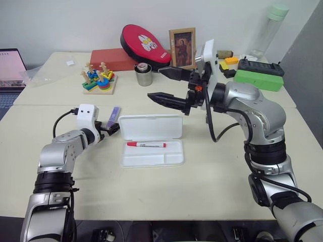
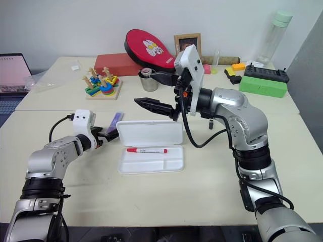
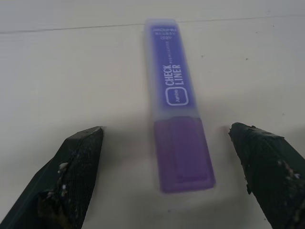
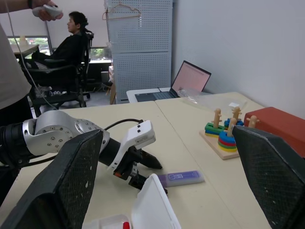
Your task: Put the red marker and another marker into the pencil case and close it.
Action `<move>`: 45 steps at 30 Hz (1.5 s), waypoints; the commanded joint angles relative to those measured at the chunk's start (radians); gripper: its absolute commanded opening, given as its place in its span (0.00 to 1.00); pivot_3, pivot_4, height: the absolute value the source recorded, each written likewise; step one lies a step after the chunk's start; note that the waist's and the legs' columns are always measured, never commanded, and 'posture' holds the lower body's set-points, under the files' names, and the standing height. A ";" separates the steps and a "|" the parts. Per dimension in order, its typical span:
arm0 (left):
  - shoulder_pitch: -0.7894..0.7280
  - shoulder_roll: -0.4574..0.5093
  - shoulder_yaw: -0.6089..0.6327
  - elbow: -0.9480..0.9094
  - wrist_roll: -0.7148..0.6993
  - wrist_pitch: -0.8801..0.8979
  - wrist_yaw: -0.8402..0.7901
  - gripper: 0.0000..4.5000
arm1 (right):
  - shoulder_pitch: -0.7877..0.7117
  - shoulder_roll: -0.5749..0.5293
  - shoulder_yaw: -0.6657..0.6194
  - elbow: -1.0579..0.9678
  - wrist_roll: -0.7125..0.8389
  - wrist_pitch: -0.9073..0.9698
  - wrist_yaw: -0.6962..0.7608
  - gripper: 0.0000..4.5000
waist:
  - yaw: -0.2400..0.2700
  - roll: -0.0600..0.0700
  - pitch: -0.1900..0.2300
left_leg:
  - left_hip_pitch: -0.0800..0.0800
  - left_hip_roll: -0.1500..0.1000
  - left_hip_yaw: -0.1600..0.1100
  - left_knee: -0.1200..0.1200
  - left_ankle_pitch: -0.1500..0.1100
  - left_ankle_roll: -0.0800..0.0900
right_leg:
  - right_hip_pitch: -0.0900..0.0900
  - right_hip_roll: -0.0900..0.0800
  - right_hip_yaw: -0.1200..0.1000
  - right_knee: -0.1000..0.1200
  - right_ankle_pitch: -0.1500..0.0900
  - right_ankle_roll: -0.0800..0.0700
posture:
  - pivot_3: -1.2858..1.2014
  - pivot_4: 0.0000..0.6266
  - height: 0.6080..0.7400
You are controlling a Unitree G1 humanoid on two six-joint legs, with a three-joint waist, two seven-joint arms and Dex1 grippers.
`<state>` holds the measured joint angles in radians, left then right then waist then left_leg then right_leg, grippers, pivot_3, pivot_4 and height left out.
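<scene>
Office-lab: pegboard partition [image 4: 138, 43], laptop [image 4: 187, 81], desks

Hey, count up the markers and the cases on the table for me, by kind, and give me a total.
Markers: 2, the red marker lying in the open pencil case and the purple marker on the table beside it.
Cases: 2, the white pencil case and the red pouch at the back.
Total: 4

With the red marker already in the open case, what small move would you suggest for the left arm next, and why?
Probably ease the left gripper forward and close on the purple marker. It lies flat on the table between the open fingers, untouched, beside the pencil case, whose lid stands open with the red marker inside.
</scene>
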<state>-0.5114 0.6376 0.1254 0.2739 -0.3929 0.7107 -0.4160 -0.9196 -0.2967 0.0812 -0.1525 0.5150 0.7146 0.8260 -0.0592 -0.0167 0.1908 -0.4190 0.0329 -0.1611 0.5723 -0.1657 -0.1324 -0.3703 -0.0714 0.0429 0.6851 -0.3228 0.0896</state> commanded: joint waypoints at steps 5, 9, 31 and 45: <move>0.007 -0.036 -0.014 -0.022 0.037 0.012 -0.030 0.75 | -0.003 -0.009 -0.010 -0.038 0.026 -0.008 -0.007 1.00 | 0.000 0.000 0.000 | 0.000 0.000 0.000 0.000 0.000 0.000 | 0.000 0.000 0.000 0.001 0.000 0.000 | 0.52 0.24 1.00; 0.010 -0.045 0.001 -0.030 0.044 0.017 -0.028 0.60 | -0.005 -0.010 -0.007 -0.032 0.026 -0.014 -0.006 1.00 | 0.003 0.000 0.000 | 0.000 0.000 0.000 0.001 0.000 0.000 | 0.000 0.000 0.000 0.001 0.000 0.000 | 0.52 0.24 1.00; -0.057 0.085 0.235 -0.522 -0.230 -0.088 -0.239 0.26 | 0.022 -0.216 -0.113 -0.069 0.138 0.020 0.163 1.00 | 0.002 -0.001 0.001 | -0.007 0.000 -0.001 0.001 0.002 -0.003 | -0.003 0.000 -0.002 -0.003 0.000 0.000 | 0.52 0.24 1.00; 0.279 0.505 -0.043 -0.762 -0.189 -0.072 -0.716 0.26 | 0.216 -0.431 -0.014 -0.247 0.100 -0.001 0.255 1.00 | -0.014 0.003 0.002 | -0.005 0.000 0.002 0.001 -0.001 0.002 | -0.003 0.000 0.001 -0.002 -0.001 0.000 | 0.52 0.24 1.00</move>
<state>-0.2295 1.1210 0.0893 -0.4873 -0.6232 0.6797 -1.1196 -0.7053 -0.7192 0.0669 -0.3586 0.6294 0.7364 1.0871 -0.0736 -0.0133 0.1928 -0.4239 0.0329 -0.1595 0.5731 -0.1671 -0.1300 -0.3729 -0.0717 0.0434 0.6825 -0.3235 0.0896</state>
